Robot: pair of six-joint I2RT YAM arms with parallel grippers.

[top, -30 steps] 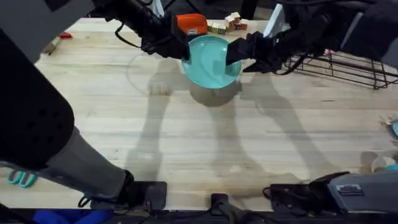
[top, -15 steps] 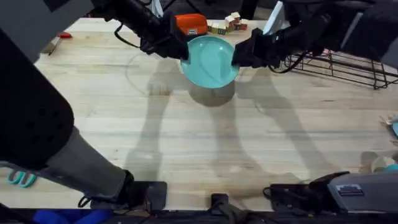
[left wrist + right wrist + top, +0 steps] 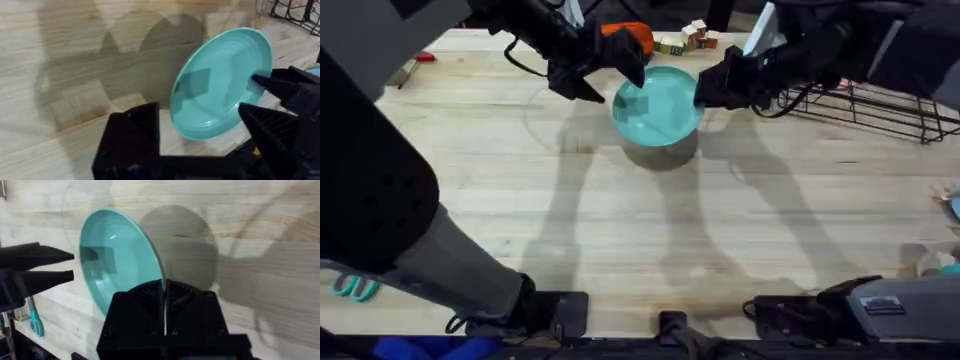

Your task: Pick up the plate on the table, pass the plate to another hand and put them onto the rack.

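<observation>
The teal plate (image 3: pixel 658 105) hangs tilted above the table (image 3: pixel 620 220), near its far middle. My right gripper (image 3: pixel 705 90) is shut on the plate's right rim; in the right wrist view the plate (image 3: pixel 120 265) runs edge-on into that gripper (image 3: pixel 164 287). Beside the plate's left rim my left gripper (image 3: pixel 613 76) stands open, its fingers spread wide. In the left wrist view the plate (image 3: pixel 220 85) sits just beyond the open left gripper (image 3: pixel 197 107), with the right gripper (image 3: pixel 265 82) clamped on its far edge. The black wire rack (image 3: pixel 880 105) lies at the back right.
An orange object (image 3: pixel 628 38) and small wooden blocks (image 3: pixel 682 40) sit at the table's back edge behind the plate. A red tool (image 3: pixel 420 58) lies at the back left. Teal scissors (image 3: pixel 355 288) lie at the front left. The plate's shadow (image 3: pixel 660 150) falls below it.
My left gripper has opened and let go of the plate's left rim. The right gripper has closed on the right rim and now carries the plate alone.
</observation>
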